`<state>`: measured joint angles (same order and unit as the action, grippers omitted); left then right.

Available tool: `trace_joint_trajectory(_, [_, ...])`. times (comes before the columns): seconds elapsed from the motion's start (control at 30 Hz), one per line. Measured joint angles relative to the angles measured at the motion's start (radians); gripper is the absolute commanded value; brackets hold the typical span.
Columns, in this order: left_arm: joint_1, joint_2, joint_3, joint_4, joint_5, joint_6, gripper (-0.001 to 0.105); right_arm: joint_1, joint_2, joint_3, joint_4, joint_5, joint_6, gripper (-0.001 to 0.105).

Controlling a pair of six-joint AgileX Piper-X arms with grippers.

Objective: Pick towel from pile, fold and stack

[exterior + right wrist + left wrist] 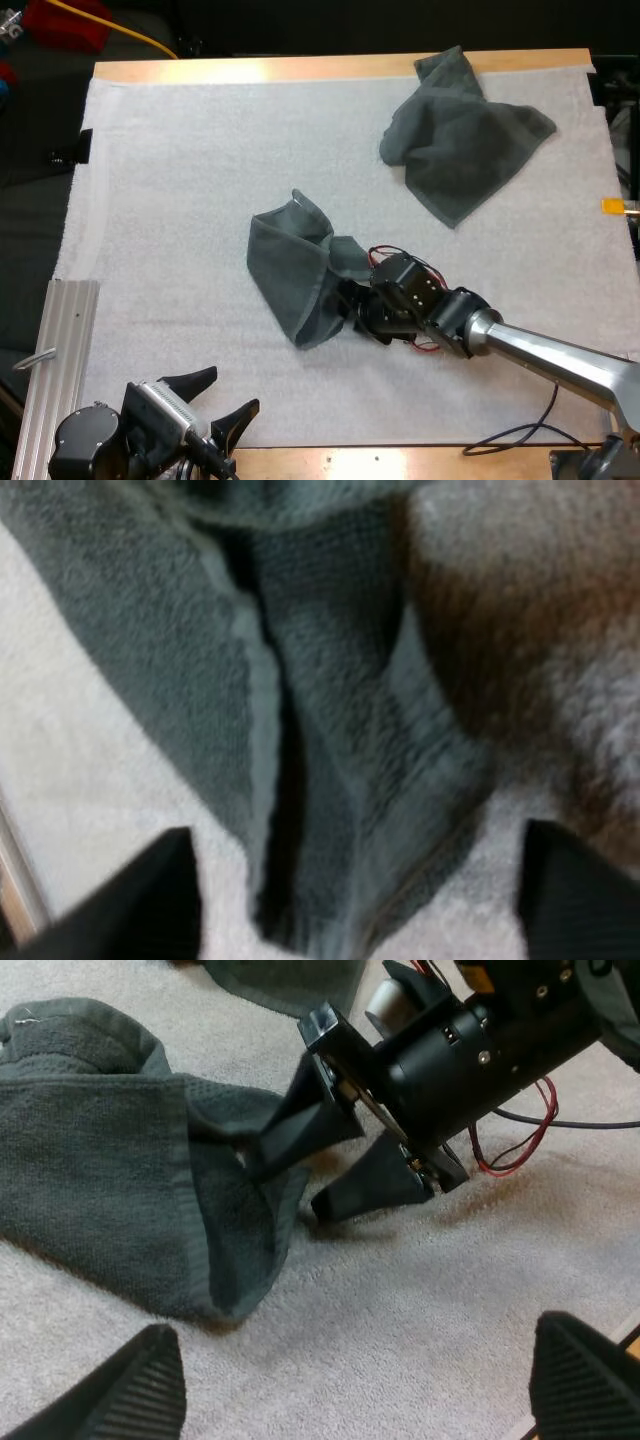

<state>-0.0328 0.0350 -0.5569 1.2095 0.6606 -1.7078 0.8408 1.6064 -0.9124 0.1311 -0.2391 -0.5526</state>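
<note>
A crumpled dark grey-green towel (292,265) lies mid-mat, with one corner standing up. My right gripper (347,303) is low at its right edge, open, the fingers straddling a fold of the towel (330,730) without pressing it. From the left wrist view, the right gripper (290,1182) has one finger over the towel's hem (120,1180) and the other on the mat beside it. A second towel (460,135), loosely spread, lies at the far right. My left gripper (215,400) hovers open near the front edge, with bare mat between its fingertips (150,1385).
A white mat (180,180) covers the wooden table (300,68). A ribbed metal rail (60,350) lies along the mat's front-left edge. The right arm (550,355) stretches across the front right of the mat.
</note>
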Motion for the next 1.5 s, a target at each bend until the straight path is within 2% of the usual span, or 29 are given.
trace_joint_trajectory(0.1, [0.0,0.0,0.0,0.0,0.0,0.0,0.069,0.0,0.0,0.0,0.0,0.03,0.0,0.037])
trace_joint_trajectory(0.27, [0.0,0.0,0.0,0.0,0.0,0.0,0.069,0.0,0.0,0.0,0.0,0.058,0.0,0.028])
trace_joint_trajectory(0.43, [0.0,0.0,0.0,0.0,0.0,0.0,0.069,0.0,0.0,0.0,0.0,0.063,0.0,0.007])
trace_joint_trajectory(0.5, [0.0,0.0,0.0,0.0,0.0,0.0,0.069,0.0,0.005,0.0,0.0,0.064,0.0,0.004])
trace_joint_trajectory(0.7, [0.0,0.0,0.0,0.0,0.0,0.0,0.069,0.0,0.05,0.0,0.0,0.057,-0.018,0.001])
trace_joint_trajectory(1.03, [0.0,0.0,0.0,0.0,0.0,0.0,0.069,0.0,0.046,0.0,0.014,0.049,-0.199,0.001])
trace_joint_trajectory(1.5, [0.0,0.0,0.0,0.0,0.0,0.0,0.069,0.0,-0.151,0.0,0.288,0.19,-0.533,0.001])
